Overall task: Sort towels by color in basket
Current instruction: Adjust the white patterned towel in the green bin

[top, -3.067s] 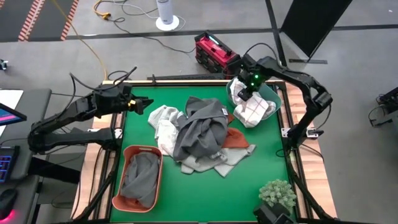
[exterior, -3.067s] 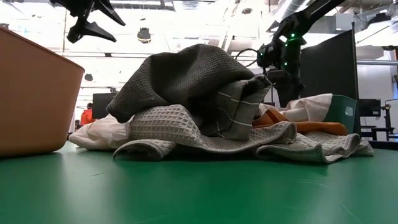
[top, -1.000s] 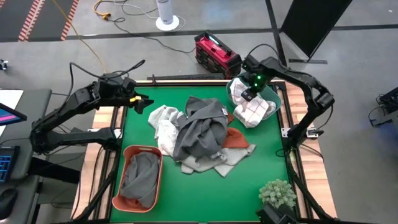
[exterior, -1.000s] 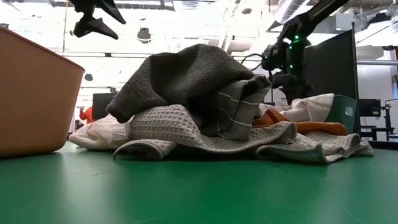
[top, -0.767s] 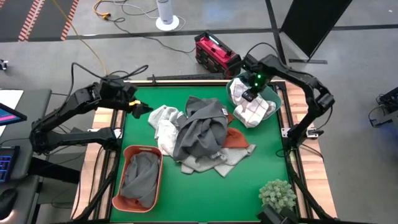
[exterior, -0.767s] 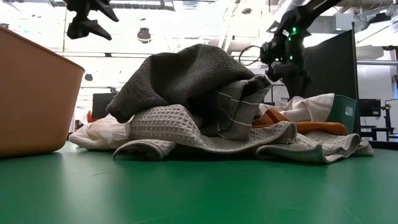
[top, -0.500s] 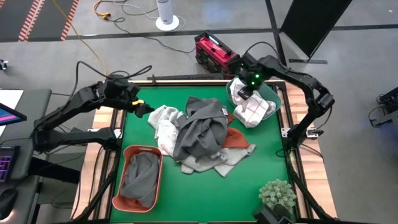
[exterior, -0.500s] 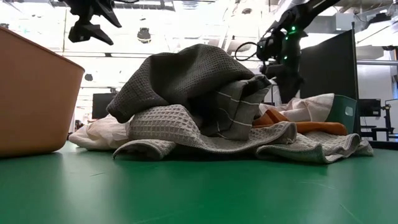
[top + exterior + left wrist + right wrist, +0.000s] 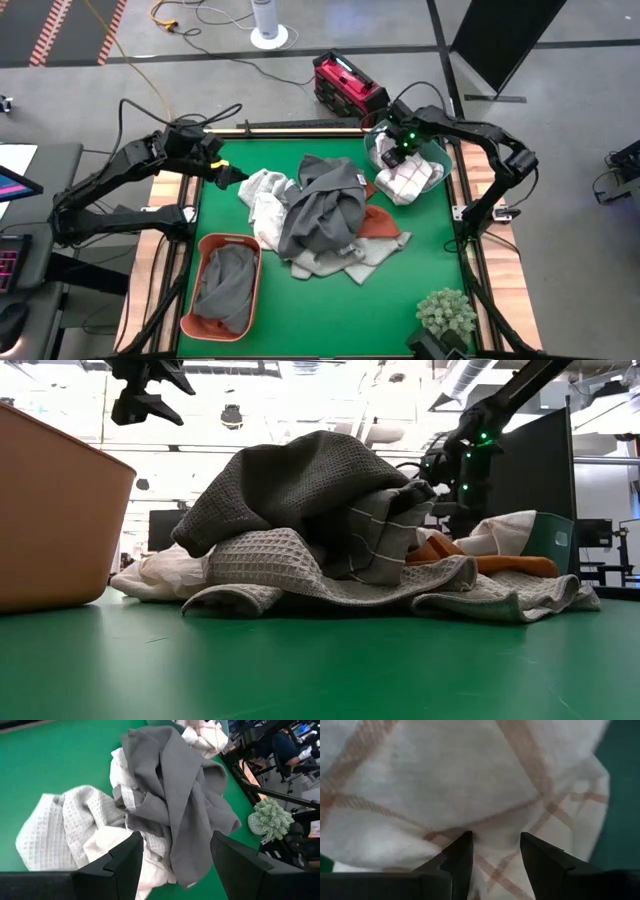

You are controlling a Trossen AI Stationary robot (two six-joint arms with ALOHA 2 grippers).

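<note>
A green desk (image 9: 420, 265) carries heaped towels (image 9: 320, 215) at centre and an orange basket (image 9: 222, 287) at seven o'clock. The left pincer (image 9: 232, 172) hovers wide at ten o'clock. The right pincer (image 9: 492, 845), parted, presses the checked white towel (image 9: 405, 180) at two o'clock.

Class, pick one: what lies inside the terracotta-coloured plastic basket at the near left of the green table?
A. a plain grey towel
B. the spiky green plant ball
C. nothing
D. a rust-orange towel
A: the high view shows a plain grey towel crumpled inside the terracotta-coloured plastic basket.
</note>
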